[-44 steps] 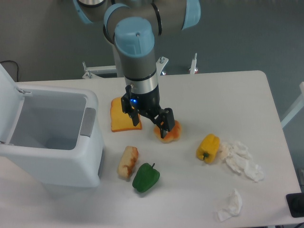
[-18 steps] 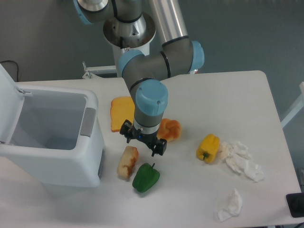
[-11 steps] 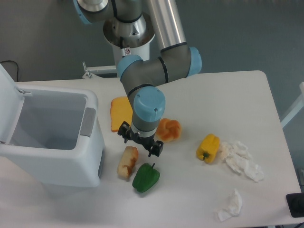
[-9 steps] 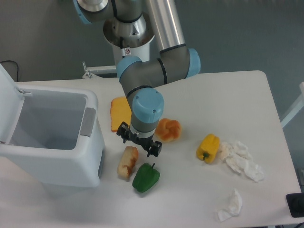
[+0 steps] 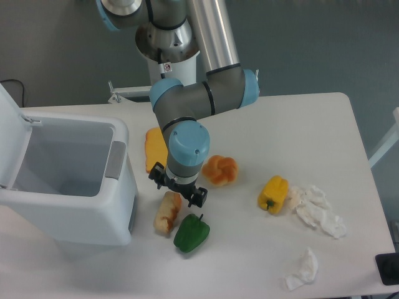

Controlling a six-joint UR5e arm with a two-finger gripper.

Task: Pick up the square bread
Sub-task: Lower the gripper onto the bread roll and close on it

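An open white bin (image 5: 68,180) stands at the left of the tabletop (image 5: 299,124). Just right of it lies the square bread (image 5: 166,213), a small oblong chunk, pale cream with toasted orange-brown crust. The gripper (image 5: 177,189) hovers over its upper end, fingers (image 5: 198,198) spread wide, holding nothing. A green pepper (image 5: 191,232) sits just beside it.

A white table (image 5: 299,124) with rounded corners stood against a dull grey-blue floor, its top evenly lit and casting only soft shadows. Behind the table's far edge, metal brackets (image 5: 118,94) were fixed to the floor side. At the table's left end sat a white bin (image 5: 75,187), its lid raised. A dark cable (image 5: 12,84) curled on the floor beyond the bin, and a white bar (image 5: 381,146) angled off the table's right edge.
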